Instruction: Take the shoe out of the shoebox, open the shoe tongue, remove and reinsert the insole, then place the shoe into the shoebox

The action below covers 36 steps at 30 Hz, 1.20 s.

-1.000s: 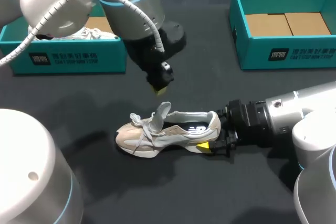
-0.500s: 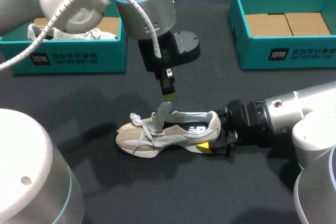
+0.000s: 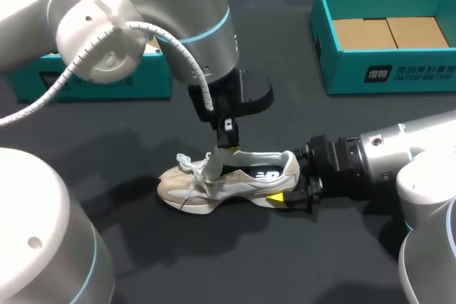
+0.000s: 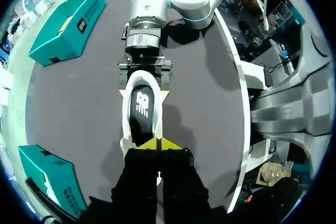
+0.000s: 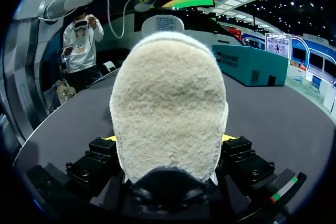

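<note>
Shoe point(image 3: 228, 179): the upper was matt beige, suede-like panels over woven cloth, with cloth laces. Its heel point(image 5: 168, 103) showed a coarse, fuzzy nap. The insole point(image 4: 142, 111) inside the shoe was dark and smooth with a faint sheen. The table point(image 3: 142, 261) under the shoe was matt black. The shoebox point(image 3: 399, 72) beyond the shoe was smooth teal card with a bare brown cardboard floor point(image 3: 388, 33). The left arm point(image 3: 107, 26) above the shoe had a glossy white casing and a ribbed white hose point(image 3: 32, 103).
</note>
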Each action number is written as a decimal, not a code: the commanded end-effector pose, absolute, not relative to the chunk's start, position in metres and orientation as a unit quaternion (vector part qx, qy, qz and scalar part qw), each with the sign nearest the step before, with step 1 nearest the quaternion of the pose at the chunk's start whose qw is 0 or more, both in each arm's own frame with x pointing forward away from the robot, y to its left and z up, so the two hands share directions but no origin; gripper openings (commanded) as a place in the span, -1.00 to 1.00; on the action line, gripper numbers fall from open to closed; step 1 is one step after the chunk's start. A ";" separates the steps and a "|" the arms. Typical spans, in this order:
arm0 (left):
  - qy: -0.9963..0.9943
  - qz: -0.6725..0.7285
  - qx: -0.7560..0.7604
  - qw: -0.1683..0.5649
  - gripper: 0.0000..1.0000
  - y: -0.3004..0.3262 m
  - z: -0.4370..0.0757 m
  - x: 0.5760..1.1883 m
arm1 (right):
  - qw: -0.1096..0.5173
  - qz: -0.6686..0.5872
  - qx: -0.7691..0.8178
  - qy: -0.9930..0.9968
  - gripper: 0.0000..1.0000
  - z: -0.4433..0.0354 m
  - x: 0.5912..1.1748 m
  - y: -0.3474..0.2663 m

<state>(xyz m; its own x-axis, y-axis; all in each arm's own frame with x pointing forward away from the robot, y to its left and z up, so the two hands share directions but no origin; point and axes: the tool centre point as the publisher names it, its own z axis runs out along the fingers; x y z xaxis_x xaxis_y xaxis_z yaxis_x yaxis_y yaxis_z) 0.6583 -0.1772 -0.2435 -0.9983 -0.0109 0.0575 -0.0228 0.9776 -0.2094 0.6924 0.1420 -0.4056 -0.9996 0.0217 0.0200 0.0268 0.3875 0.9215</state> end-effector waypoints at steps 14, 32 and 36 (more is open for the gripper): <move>-0.995 0.090 -0.008 0.049 -1.00 -0.220 -0.298 0.669 | 0.002 -0.551 -0.015 -0.834 -1.00 -0.406 0.692 0.145; -0.996 0.084 -0.014 0.038 -1.00 -0.238 -0.329 0.674 | 0.002 -0.551 -0.015 -0.834 -1.00 -0.406 0.692 0.145; -0.996 0.075 -0.015 0.049 -1.00 -0.237 -0.340 0.676 | 0.002 -0.551 -0.015 -0.834 -1.00 -0.406 0.692 0.145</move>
